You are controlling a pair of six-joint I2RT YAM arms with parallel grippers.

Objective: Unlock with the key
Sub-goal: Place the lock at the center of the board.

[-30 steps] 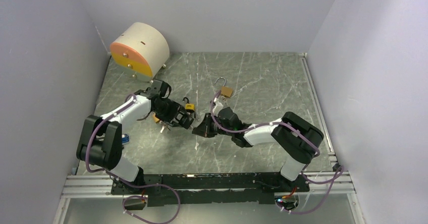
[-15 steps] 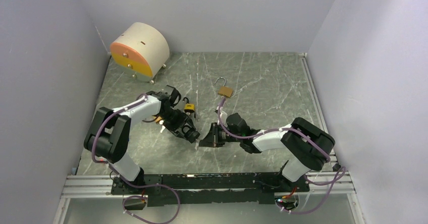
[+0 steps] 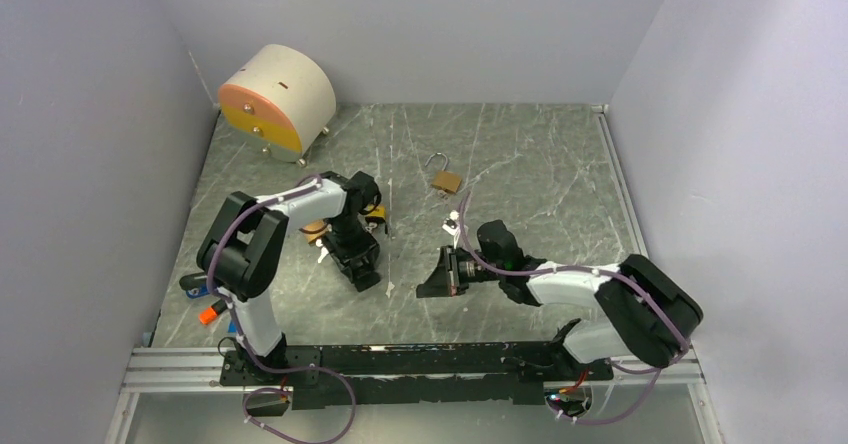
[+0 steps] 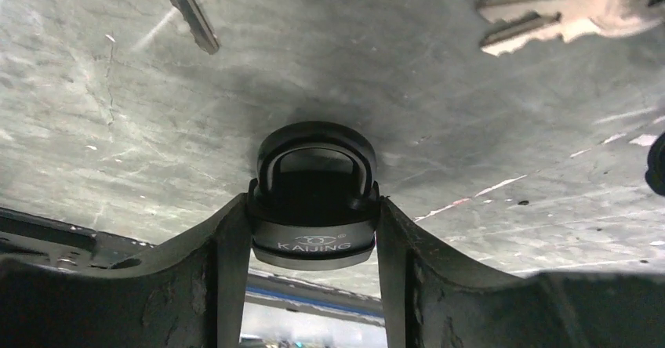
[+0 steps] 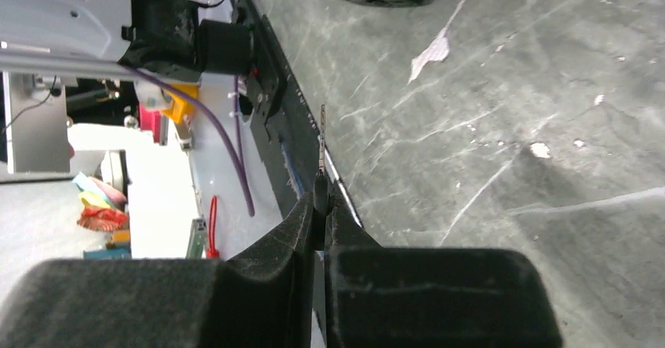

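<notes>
— Left gripper (image 4: 314, 216) clamped on black padlock (image 4: 314, 244), left of table (image 3: 560, 164) middle.
— Right gripper (image 5: 317, 207)?
— Pinching key (image 5: 322, 136) edge-on, mid-table toward near edge. Brass padlock (image 3: 446, 180) lies toward far edge.

Black padlock (image 4: 314, 207) between the left jaws, thin key (image 5: 322, 140) edge-on between the right jaws.

The right tool (image 5: 321, 195) hides its key's (image 5: 322, 138) head, the left tool (image 4: 311, 216) the padlock's (image 4: 314, 172) sides; two keys (image 4: 565, 11) cropped above
</notes>
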